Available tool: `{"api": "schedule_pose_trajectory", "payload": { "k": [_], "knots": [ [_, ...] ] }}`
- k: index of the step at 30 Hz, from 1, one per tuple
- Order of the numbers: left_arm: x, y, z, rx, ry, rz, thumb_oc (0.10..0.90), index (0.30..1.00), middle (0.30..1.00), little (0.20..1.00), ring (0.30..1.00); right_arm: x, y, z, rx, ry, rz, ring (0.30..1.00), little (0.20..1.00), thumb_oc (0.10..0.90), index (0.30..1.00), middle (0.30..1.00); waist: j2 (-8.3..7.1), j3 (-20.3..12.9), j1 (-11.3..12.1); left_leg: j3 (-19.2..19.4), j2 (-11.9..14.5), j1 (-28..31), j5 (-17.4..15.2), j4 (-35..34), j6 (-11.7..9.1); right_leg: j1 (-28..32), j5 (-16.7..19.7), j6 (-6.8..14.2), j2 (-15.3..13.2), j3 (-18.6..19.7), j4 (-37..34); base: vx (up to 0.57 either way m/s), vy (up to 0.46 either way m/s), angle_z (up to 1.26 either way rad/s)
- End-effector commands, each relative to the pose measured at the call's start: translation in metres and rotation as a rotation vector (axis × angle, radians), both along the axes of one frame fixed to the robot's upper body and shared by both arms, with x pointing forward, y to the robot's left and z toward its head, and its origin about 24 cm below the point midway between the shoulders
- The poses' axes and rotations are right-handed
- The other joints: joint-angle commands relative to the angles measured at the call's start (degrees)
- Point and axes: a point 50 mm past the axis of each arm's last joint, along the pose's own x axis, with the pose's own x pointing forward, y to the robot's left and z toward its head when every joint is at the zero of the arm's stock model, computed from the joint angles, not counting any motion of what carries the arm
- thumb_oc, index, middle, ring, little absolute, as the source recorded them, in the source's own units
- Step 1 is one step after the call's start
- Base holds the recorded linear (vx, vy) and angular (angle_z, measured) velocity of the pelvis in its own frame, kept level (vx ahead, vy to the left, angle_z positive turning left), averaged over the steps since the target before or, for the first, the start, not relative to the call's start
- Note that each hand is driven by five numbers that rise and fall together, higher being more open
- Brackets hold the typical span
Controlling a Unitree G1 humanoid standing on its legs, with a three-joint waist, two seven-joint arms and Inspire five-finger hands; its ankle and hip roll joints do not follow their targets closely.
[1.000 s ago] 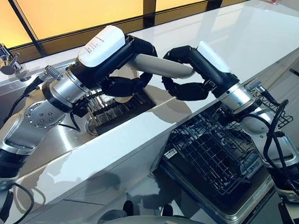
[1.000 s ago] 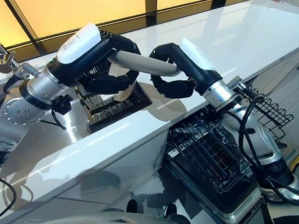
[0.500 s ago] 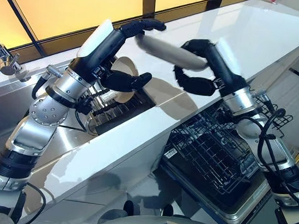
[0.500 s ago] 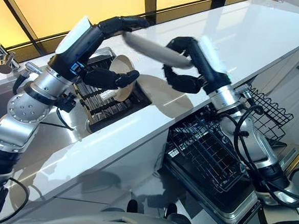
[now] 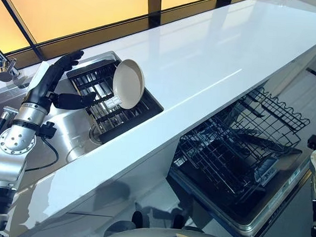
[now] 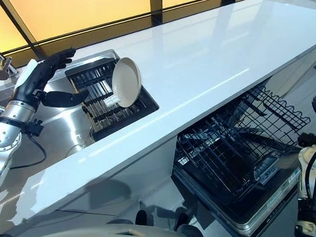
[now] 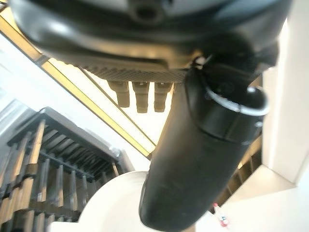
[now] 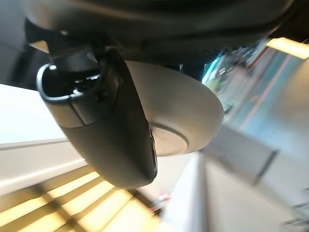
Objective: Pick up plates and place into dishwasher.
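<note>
I am standing by the kitchen counter, watching my hands.

The left hand (image 5: 47, 82) is hanging over the sink (image 5: 73, 131). Its fingers are spread out straight and its thumb is pointing sideways. It is holding nothing. Just past its thumb, a black dish rack (image 5: 93, 76) is sitting in the sink. A cream plate (image 5: 129, 84) is standing on its edge in that rack, leaning a little, just beyond the left hand's reach. It is waiting for its turn.

Farther over, the long white counter (image 5: 205, 62) is shining. Below its front edge the dishwasher is open, and its wire basket (image 5: 237, 151) is pulled out.

The right hand (image 8: 113, 130) is out at the far side, near the basket. Its thumb is pressing across the bottom of a second plate (image 8: 181, 113), so I think it is pinching this plate. I cannot see the fingers on the other side.

I think I am now carrying this second plate to the basket. To do this well, the right hand should be keeping its pinch tight, because plates are slippery. It should be tipping the plate up on its edge, lowering it slowly between two wires, and letting go only when the plate is resting by itself. The left hand should be keeping clear of the cream plate so it does not knock it over.
</note>
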Motion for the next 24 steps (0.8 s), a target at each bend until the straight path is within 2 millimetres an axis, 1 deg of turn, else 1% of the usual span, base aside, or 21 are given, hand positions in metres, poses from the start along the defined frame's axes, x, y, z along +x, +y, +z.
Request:
{"api": "schedule_pose_trajectory", "payload": {
  "k": [1, 3, 4, 5, 7, 9, 12, 13, 16, 20, 24],
  "knots": [
    [0.003, 0.004, 0.049, -0.038, -0.252, 0.004, 0.8, 0.9, 0.9, 0.9, 0.9, 0.007, 0.004, 0.064, -0.2, -0.162, 0.057, 0.3, 0.2, 0.1, 0.3, 0.3, 0.38, -3.6, 0.1, 2.3, -1.3, 2.0, -6.7, 0.4, 0.4, 1.7, -7.2, 0.9, 3.2, -3.8, 4.7, 0.07, -0.079, 0.0],
    [0.001, 0.007, 0.048, -0.064, -0.251, 0.01, 0.8, 0.9, 0.9, 0.9, 0.9, 0.007, 0.001, 0.056, -0.193, -0.088, 0.078, 0.3, 0.2, 0.1, 0.3, 0.3, 0.48, -3.1, -0.2, 2.3, -1.1, 2.0, -6.5, 0.5, 0.3, 1.4, -7.6, 0.7, 3.2, -3.8, 5.5, 0.07, -0.098, 0.0],
    [0.0, 0.007, 0.047, -0.08, -0.253, 0.012, 0.8, 0.9, 0.9, 0.9, 0.9, 0.007, -0.001, 0.048, -0.189, -0.031, 0.098, 0.3, 0.2, 0.1, 0.3, 0.3, 0.61, -2.6, -0.4, 2.2, -0.9, 1.9, -6.3, 0.7, 0.2, 1.0, -7.9, 0.5, 3.2, -3.8, 6.3, 0.06, -0.087, 0.0],
    [0.0, 0.008, 0.047, -0.082, -0.253, 0.012, 0.8, 0.9, 0.9, 0.9, 0.9, 0.007, -0.001, 0.047, -0.189, -0.026, 0.101, 0.3, 0.2, 0.1, 0.3, 0.3, 0.62, -2.6, -0.4, 2.2, -0.9, 1.8, -6.3, 0.7, 0.2, 0.9, -8.0, 0.4, 3.2, -3.8, 6.4, 0.06, -0.104, 0.0],
    [0.0, 0.008, 0.047, -0.118, -0.262, 0.001, 0.8, 0.9, 0.9, 0.9, 0.9, 0.006, -0.005, 0.041, -0.174, 0.035, 0.126, 0.3, 0.2, 0.1, 0.3, 0.3, 0.74, -1.4, -0.9, 1.9, -0.6, 1.2, -6.2, 1.7, -0.1, 0.0, -8.5, -0.1, 3.2, -3.3, 7.8, 0.05, -0.107, -0.01],
    [0.001, 0.005, 0.047, -0.144, -0.275, -0.019, 0.8, 0.9, 0.9, 0.9, 0.9, 0.008, -0.008, 0.038, -0.162, 0.072, 0.141, 0.3, 0.2, 0.1, 0.3, 0.3, 0.9, -0.3, -1.2, 1.5, -0.5, -0.1, -6.3, 3.0, -0.3, -1.0, -9.0, -0.5, 3.2, -2.9, 9.1, 0.01, -0.113, 0.01],
    [0.007, -0.002, 0.051, -0.17, -0.296, -0.054, 0.8, 0.9, 0.9, 0.9, 0.9, 0.014, -0.011, 0.04, -0.115, 0.106, 0.177, 0.3, 0.2, 0.1, 0.3, 0.3, 1.2, 1.7, -1.2, 0.9, -0.3, -2.7, -6.3, 5.3, -0.9, -3.2, -9.7, -1.2, 3.0, -2.9, 11.3, -0.03, -0.128, 0.03],
    [0.01, -0.005, 0.054, -0.173, -0.305, -0.07, 0.8, 0.9, 0.9, 0.9, 0.9, 0.018, -0.012, 0.042, -0.095, 0.117, 0.193, 0.3, 0.2, 0.1, 0.3, 0.3, 1.27, 2.9, -1.1, 0.7, -0.1, -3.9, -6.2, 6.1, -1.1, -4.2, -10.0, -1.6, 3.0, -3.1, 12.2, -0.06, -0.145, 0.07],
    [0.014, -0.01, 0.067, -0.171, -0.341, -0.103, 0.8, 0.9, 0.9, 0.9, 0.9, 0.029, -0.014, 0.05, -0.042, 0.159, 0.233, 0.3, 0.2, 0.1, 0.3, 0.3, 1.33, 6.0, -0.8, 0.3, 0.2, -7.3, -5.7, 8.1, -1.9, -6.7, -10.4, -2.3, 2.8, -3.7, 13.7, -0.13, -0.161, 0.19],
    [0.016, -0.012, 0.079, -0.153, -0.368, -0.139, 0.8, 0.9, 0.9, 0.9, 0.9, 0.04, -0.016, 0.054, 0.0, 0.264, 0.267, 0.3, 0.2, 0.1, 0.3, 0.3, 1.27, 9.1, 0.0, 0.0, 0.5, -10.4, -4.9, 9.4, -2.7, -8.6, -10.4, -3.0, 3.0, -4.4, 14.2, -0.1, -0.161, 0.12],
    [0.017, -0.015, 0.09, -0.13, -0.384, -0.174, 0.8, 0.9, 0.9, 0.9, 0.9, 0.053, -0.01, 0.062, -0.01, 0.304, 0.323, 0.3, 0.2, 0.1, 0.3, 0.3, 1.39, 11.5, 0.9, -0.3, 1.2, -12.6, -4.1, 10.2, -3.3, -9.8, -10.3, -3.6, 3.3, -5.2, 14.4, -0.04, -0.135, 0.09]
  ]
}}
